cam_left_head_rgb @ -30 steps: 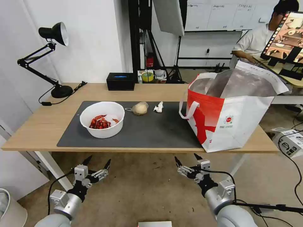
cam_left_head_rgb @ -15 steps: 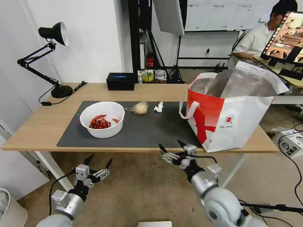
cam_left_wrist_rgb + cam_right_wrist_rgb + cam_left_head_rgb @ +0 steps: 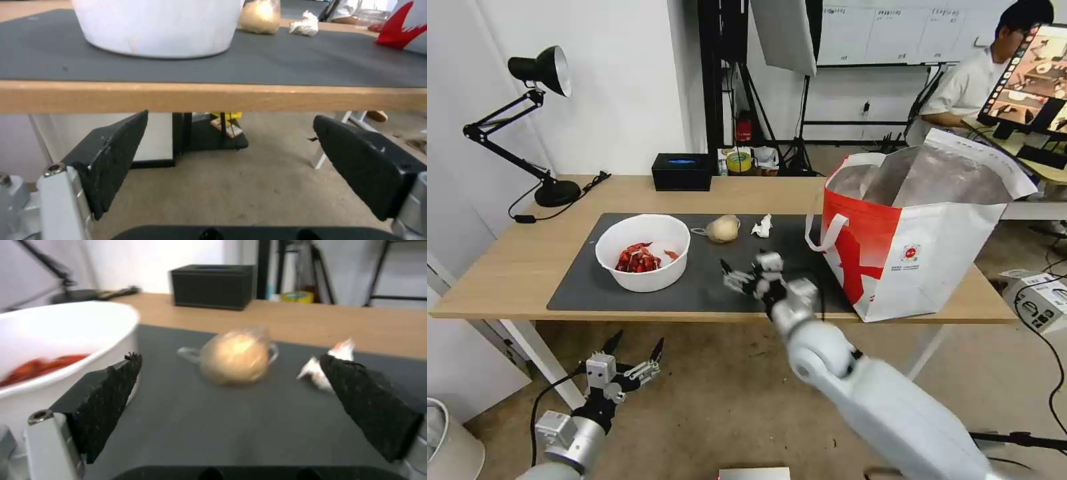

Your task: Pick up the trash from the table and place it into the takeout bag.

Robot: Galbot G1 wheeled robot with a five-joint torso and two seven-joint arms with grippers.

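**Reach phase: nothing picked yet**

Right gripper [image 3: 740,277] over mat [image 3: 587,290] near desk's front edge, jaws spread, empty, aimed at beige wrapped lump [image 3: 236,358]. Tissue [image 3: 762,227] beside it, bowl [image 3: 642,252] toward left end, takeout bag [image 3: 914,247] at right end. Left gripper [image 3: 630,357] parked below front edge, spread wide. Next, probably: advance, straddle lump, close.

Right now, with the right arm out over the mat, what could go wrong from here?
The open right gripper points at the beige wrapped lump, with the white bowl close beside its path; a wide finger might nudge the bowl. The crumpled tissue lies near the lump and could get swept along. The lump looks rounded, so it may roll when touched. The left gripper waits below the table edge.
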